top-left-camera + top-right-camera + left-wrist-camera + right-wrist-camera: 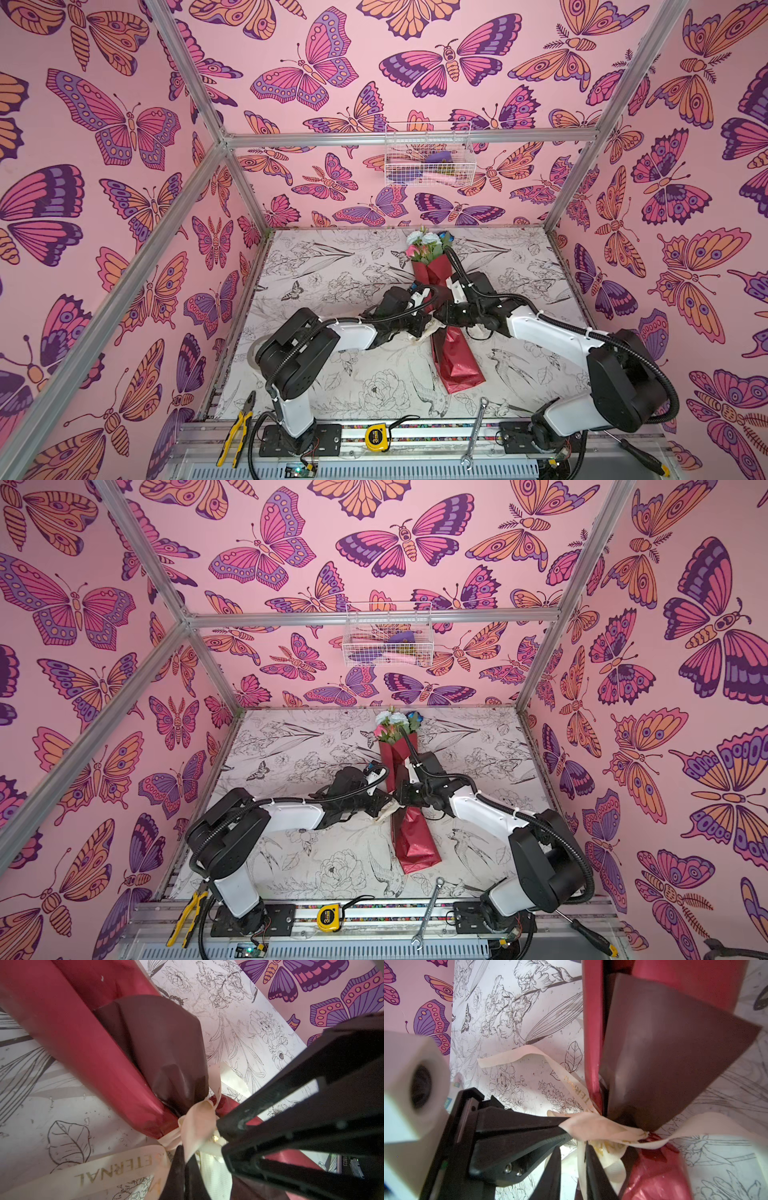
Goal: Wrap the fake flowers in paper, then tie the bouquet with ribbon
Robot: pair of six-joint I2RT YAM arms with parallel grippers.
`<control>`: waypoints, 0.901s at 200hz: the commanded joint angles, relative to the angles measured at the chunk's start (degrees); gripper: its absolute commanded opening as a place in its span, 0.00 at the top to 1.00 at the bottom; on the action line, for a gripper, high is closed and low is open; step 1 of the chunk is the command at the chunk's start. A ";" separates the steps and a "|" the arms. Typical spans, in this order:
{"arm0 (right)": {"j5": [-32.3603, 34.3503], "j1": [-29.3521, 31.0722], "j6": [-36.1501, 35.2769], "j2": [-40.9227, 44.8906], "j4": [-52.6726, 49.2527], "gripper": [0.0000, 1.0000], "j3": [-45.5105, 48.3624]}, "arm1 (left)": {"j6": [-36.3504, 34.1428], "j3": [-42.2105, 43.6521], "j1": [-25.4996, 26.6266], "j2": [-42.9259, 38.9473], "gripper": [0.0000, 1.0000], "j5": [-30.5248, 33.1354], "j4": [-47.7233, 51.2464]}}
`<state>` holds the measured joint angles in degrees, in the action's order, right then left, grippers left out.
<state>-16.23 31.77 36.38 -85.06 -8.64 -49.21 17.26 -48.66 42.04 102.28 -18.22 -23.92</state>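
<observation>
Left gripper clamps ribbon at bouquet. Right gripper, jaws apart, straddles a strand. Close firmly, then pull away from bouquet.

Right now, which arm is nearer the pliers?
Left. The left arm rises just beside the pliers; the right arm stands at the front edge's other end, beyond the wrench.

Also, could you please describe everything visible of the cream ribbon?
The cream ribbon is a flat woven band with gold lettering, ETERNAL readable. It is cinched and knotted round the pinched waist of the bouquet in dark red wrapping paper, with tails trailing over the printed table. The left gripper is shut on one fold; the right gripper straddles another strand, fingers apart.
</observation>
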 commanded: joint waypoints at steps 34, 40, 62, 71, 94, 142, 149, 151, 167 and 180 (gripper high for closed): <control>3.12 2.06 -1.21 0.40 -3.39 0.77 0.44 | 0.77 -0.75 0.32 0.36 0.99 -0.94 -0.29; 3.76 2.38 -1.58 0.50 -3.98 0.77 0.24 | 0.76 -0.82 0.32 0.35 0.99 -0.94 -0.33; 5.86 3.22 -2.46 0.77 -6.12 0.78 -0.35 | 0.82 -0.82 0.41 0.33 0.99 -0.94 -0.42; 6.81 3.42 -2.84 0.78 -6.77 0.79 -0.45 | 0.76 -0.82 0.45 0.21 0.99 -1.02 -0.42; 7.66 3.55 -2.97 0.42 -7.11 0.88 -0.36 | 0.61 -0.73 0.52 0.00 0.99 -1.18 -0.51; 7.95 3.62 -2.81 -0.15 -4.01 1.00 0.18 | 0.41 -0.64 0.98 -1.31 0.99 -1.47 -0.54; 7.73 3.59 -3.02 -0.39 -3.56 1.00 0.08 | 0.41 -0.60 1.01 -1.59 0.99 -1.47 -0.51; 7.71 3.57 -3.06 -0.49 -3.44 1.00 0.04 | 0.41 -0.57 1.07 -1.63 0.99 -1.43 -0.51; 7.13 3.58 -3.07 -1.11 -2.08 1.00 -0.23 | 0.44 -0.41 1.27 -2.05 0.99 -1.23 -0.51; 6.60 3.58 -2.86 -1.47 -0.95 1.00 -0.25 | 0.50 -0.25 1.37 -2.47 0.99 -1.12 -0.50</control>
<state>-9.74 35.03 34.24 -85.34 -12.36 -48.99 17.50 -48.71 42.92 101.97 -18.48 -23.97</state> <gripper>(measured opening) 0.055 0.049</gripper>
